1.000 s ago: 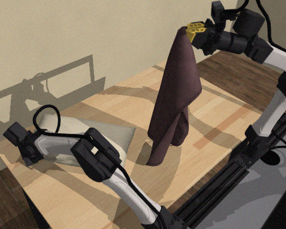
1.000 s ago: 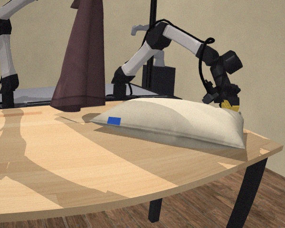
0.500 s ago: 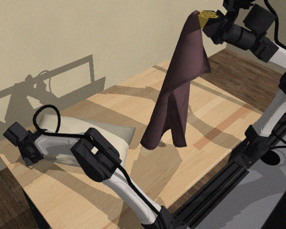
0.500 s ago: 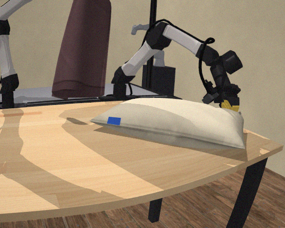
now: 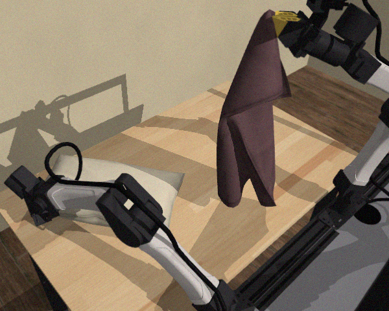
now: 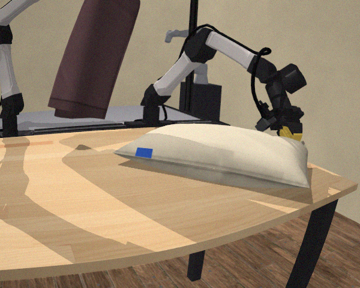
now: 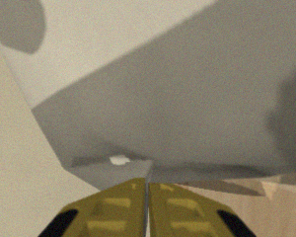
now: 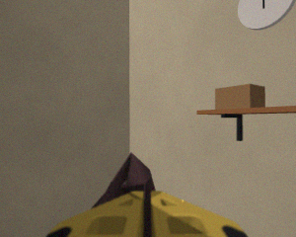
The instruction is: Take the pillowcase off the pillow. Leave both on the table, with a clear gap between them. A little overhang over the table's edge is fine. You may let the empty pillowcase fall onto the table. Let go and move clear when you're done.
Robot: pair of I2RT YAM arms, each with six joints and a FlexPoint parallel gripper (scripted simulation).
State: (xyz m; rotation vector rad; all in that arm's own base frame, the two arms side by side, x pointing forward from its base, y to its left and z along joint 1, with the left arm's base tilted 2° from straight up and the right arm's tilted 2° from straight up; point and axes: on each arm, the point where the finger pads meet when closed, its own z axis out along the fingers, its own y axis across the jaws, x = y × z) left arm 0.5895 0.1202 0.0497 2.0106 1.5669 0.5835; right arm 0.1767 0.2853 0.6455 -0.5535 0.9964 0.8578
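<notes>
Dark pillowcase (image 5: 251, 76) (image 6: 93, 62) (image 8: 138, 173) hanging below the right gripper (image 5: 275, 16) (image 8: 147, 199), its fingers clenched on one corner, bare pillow (image 5: 144, 172) (image 6: 220, 152) (image 7: 163, 99) well apart on the table (image 5: 70, 267) (image 6: 111, 216) (image 7: 281, 207), end pinched by the left gripper (image 6: 291, 138) (image 7: 146, 187)

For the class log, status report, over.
Right tool shut on hanging pillowcase. Left tool shut at pillow's corner. Nothing visible between pillow and pillowcase.
</notes>
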